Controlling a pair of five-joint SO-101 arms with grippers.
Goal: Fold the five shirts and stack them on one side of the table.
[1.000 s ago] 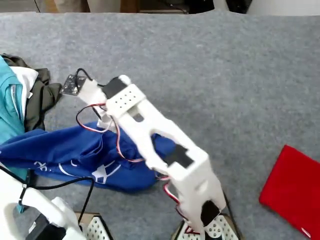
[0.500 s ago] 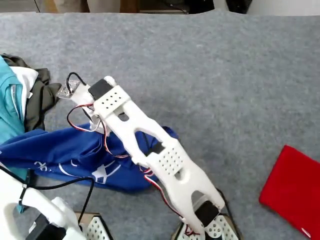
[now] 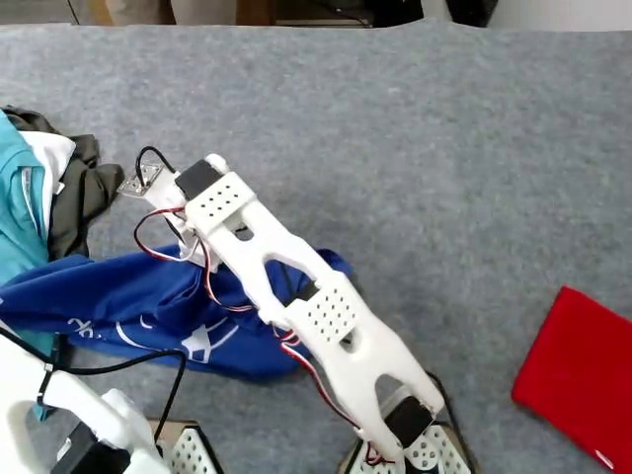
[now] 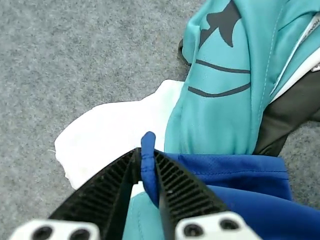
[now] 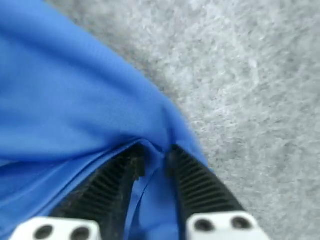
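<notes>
A blue shirt (image 3: 118,306) lies crumpled and stretched across the near left of the grey table (image 3: 444,148). In the left wrist view my left gripper (image 4: 147,165) is shut on a folded edge of the blue shirt (image 4: 240,185), just over the teal shirt (image 4: 225,90) and a white one (image 4: 115,130). In the right wrist view my right gripper (image 5: 152,155) is part open around a fold of the blue shirt (image 5: 65,90), low over the table. From above, the right arm (image 3: 276,267) slants over the blue shirt and hides its own fingers.
A pile at the left edge holds a teal shirt (image 3: 20,207), a white one (image 3: 49,153) and a dark olive one (image 3: 84,188). A folded red shirt (image 3: 583,375) lies at the near right. Both arm bases stand at the near edge.
The right arm has come down lower over the blue shirt, and the shirt's right end has shifted with it. In the last half second it has barely moved.
</notes>
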